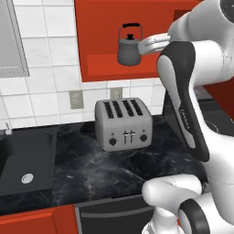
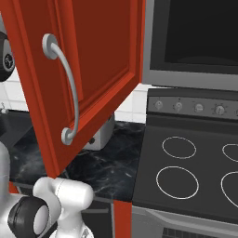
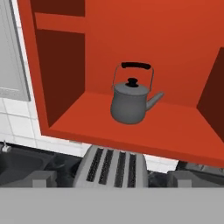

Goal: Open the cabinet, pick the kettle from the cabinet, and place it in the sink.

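Note:
The red cabinet (image 1: 105, 68) stands open, its door (image 2: 102, 69) with a silver bar handle (image 2: 70, 88) swung out toward me. On its red shelf (image 3: 131, 127) sits the dark grey kettle (image 3: 130, 103), upright, spout to the right; the kettle (image 1: 129, 47) is around the middle of the shelf's depth. My gripper (image 3: 113, 179) is open in front of the cabinet, short of the kettle, with nothing between its fingertips (image 3: 43, 178). The black sink (image 1: 27, 160) lies in the counter at the lower left.
A silver four-slot toaster (image 1: 123, 124) stands on the black marble counter (image 1: 105, 173) under the cabinet. A grey wall cabinet (image 1: 11, 41) hangs to the left. A stove (image 2: 186, 172) with a microwave (image 2: 195, 37) above is on the right.

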Available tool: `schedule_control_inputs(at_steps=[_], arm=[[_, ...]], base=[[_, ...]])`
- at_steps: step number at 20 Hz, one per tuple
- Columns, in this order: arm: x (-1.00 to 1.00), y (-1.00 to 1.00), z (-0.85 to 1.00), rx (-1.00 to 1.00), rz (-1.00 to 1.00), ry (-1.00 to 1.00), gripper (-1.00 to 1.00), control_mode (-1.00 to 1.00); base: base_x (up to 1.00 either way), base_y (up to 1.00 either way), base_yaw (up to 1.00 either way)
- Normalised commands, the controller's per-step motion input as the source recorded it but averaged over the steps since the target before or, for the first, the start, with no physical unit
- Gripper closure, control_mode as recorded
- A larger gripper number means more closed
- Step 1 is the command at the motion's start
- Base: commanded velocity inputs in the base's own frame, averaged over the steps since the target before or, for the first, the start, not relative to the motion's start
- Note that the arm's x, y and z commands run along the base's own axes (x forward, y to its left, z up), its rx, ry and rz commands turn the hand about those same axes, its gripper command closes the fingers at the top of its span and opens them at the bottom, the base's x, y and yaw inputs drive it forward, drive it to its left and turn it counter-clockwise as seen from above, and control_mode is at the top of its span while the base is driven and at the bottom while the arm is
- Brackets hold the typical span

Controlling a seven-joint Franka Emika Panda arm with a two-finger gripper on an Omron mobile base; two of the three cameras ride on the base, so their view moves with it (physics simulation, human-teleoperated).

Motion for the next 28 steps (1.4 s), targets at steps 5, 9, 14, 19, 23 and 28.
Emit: schedule_control_inputs(at_steps=[5, 9, 14, 19, 23, 28], arm=[[0.37, 0.09, 0.0, 0.0, 0.0, -0.05, -1.0, -1.0], [0.44, 0.03, 0.0, 0.0, 0.0, -0.02, -1.0, -1.0], [0.36, 0.0, 0.0, 0.0, 0.0, -0.01, -1.0, -1.0], [0.36, 0.04, -0.01, 0.0, 0.0, 0.0, -1.0, -1.0], [0.33, 0.12, 0.0, 0.0, 0.0, -0.01, -1.0, -1.0], [0.28, 0.12, 0.0, 0.0, 0.0, -0.03, -1.0, -1.0]], base=[[0.0, 0.0, 0.0], [0.0, 0.0, 0.0], [0.0, 0.0, 0.0], [0.0, 0.0, 0.0], [0.0, 0.0, 0.0], [0.0, 0.0, 0.0]])
